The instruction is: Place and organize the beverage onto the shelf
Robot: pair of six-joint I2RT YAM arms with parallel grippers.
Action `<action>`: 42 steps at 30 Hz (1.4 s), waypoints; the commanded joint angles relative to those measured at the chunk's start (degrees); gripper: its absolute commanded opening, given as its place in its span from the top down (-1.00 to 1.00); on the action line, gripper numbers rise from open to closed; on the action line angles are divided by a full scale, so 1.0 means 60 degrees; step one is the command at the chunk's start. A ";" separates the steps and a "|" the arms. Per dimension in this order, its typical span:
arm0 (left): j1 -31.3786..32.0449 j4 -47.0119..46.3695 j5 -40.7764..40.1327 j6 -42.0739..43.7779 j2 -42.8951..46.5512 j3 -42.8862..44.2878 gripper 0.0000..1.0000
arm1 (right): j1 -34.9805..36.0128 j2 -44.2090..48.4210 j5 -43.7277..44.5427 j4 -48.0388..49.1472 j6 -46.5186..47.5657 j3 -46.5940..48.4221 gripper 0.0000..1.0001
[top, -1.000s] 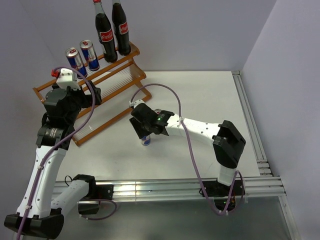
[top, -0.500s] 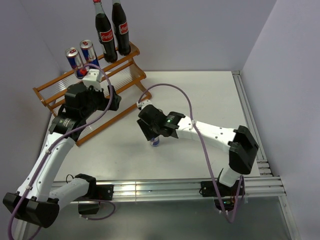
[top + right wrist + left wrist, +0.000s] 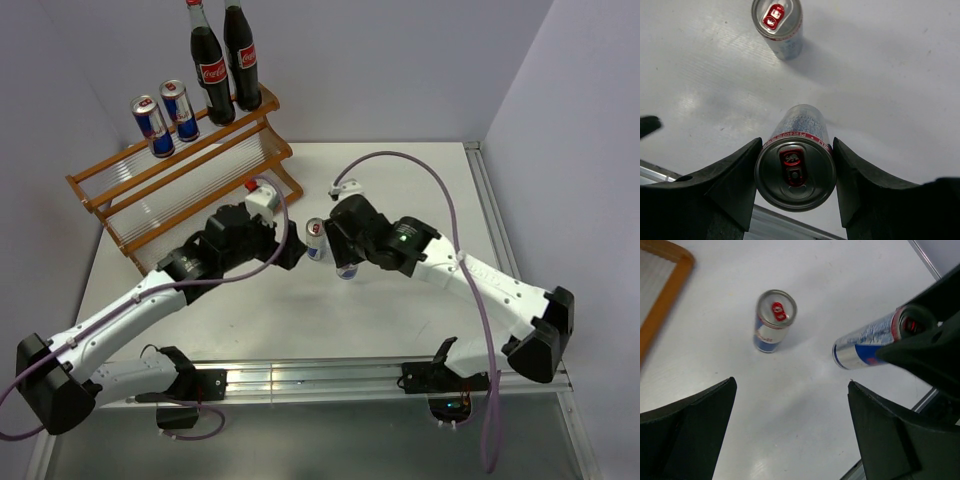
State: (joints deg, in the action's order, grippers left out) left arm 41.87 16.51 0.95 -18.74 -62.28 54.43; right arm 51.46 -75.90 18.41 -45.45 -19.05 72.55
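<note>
The shelf [image 3: 170, 165] stands at the back left, its orange corner rail [image 3: 669, 300] showing in the left wrist view. On its top tier stand two cola bottles [image 3: 212, 70] and two cans [image 3: 150, 125]. One can [image 3: 317, 238] [image 3: 774, 320] [image 3: 778, 22] stands upright and free on the table. My right gripper [image 3: 345, 255] [image 3: 797, 142] is shut on another can [image 3: 796, 170] [image 3: 867, 340] [image 3: 347, 270], gripping it near the top and holding it tilted above the table. My left gripper [image 3: 293, 252] [image 3: 791, 390] is open and empty, just left of the free can.
Aluminium rails run along the table's near edge [image 3: 330, 375] and right edge [image 3: 500, 250]. Purple cables [image 3: 400, 160] loop above both arms. Walls close in at the back and on the right.
My left arm swung from the shelf down to the table's middle, still open. My right gripper closed on its can, then carried it up and to the right, uncovering the free can.
</note>
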 commanded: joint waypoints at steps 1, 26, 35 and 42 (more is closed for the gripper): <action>0.0872 -0.2002 -0.0524 -0.0041 -0.0020 -0.0677 -0.99 | -0.0198 0.1016 0.0110 -0.0172 0.0083 0.0080 0.34; 0.5706 -0.9561 -0.4464 0.3928 -0.0020 -0.4252 -0.97 | 0.1310 0.1166 -0.0755 -0.2019 -0.0121 0.2131 0.40; 0.6001 -1.0457 -0.5198 0.4266 -0.0313 -0.4517 -0.83 | 0.2174 0.0697 -0.0667 -0.2283 -0.0268 0.2731 0.39; 0.6030 -1.0574 -0.5388 0.4222 -0.0342 -0.4590 -0.72 | 0.2336 0.0302 -0.0784 -0.2093 -0.0297 0.2907 0.39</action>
State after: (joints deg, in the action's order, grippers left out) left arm 77.89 -41.87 -28.77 6.00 -64.36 27.31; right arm 64.62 -73.65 13.89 -60.47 -19.79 86.37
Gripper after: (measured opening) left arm 0.866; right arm 0.623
